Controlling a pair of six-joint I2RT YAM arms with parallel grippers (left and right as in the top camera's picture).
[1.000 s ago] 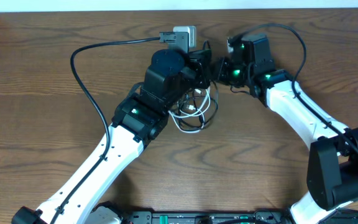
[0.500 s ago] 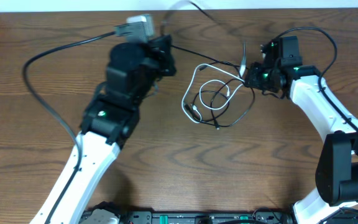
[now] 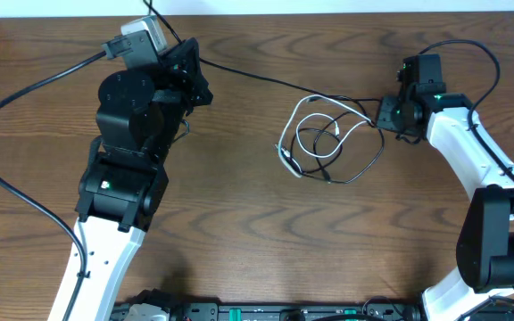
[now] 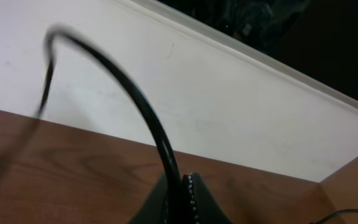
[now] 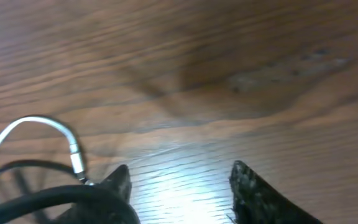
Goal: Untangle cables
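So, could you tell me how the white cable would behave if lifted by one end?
Probably floppy: the white cable lies in loose curved loops. Likely light, being thin. It may drag the black cable along, since their loops overlap.

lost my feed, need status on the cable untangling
Left gripper shut on thin black cord, drawn taut. Right gripper open, empty. Thin white cord looped on wooden table, crossing black.
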